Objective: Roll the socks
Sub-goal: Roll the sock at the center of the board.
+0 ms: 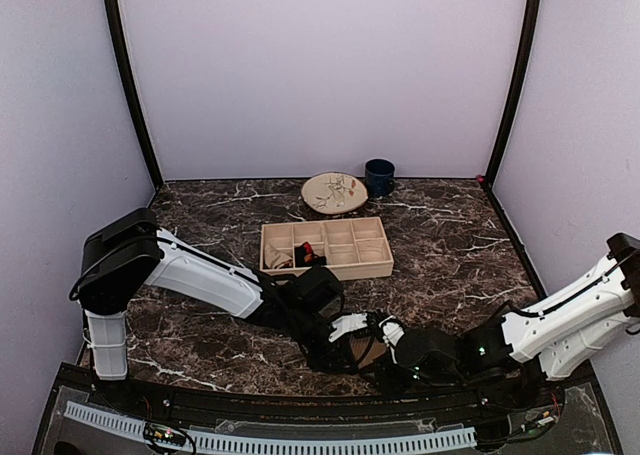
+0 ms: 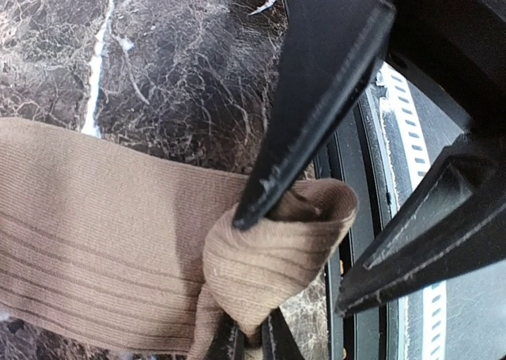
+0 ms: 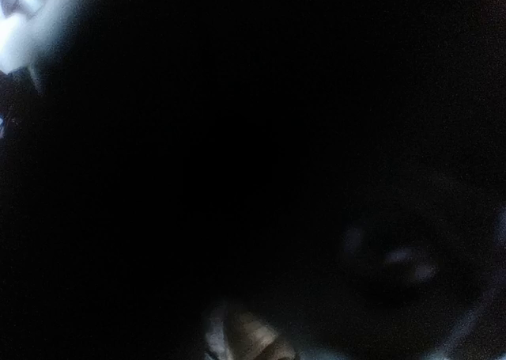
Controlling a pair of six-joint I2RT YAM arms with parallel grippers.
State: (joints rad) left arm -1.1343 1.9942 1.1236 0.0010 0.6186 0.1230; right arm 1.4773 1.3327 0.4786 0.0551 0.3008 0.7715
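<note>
The left arm (image 1: 200,275) rises from its base at the near left corner of the worktop (image 1: 450,245), then slants low and rightward toward the middle of the near edge. Its left pincer (image 2: 253,273) is clamped tight, the black fingers (image 2: 316,107) pinching a folded end of the tan sock (image 2: 95,241). The right arm (image 1: 565,325) lies low from the near right corner, reaching leftward. The right pincer (image 1: 388,340) sits just beside the left one. Its wrist view is dark, but its jaws stand part open.
</note>
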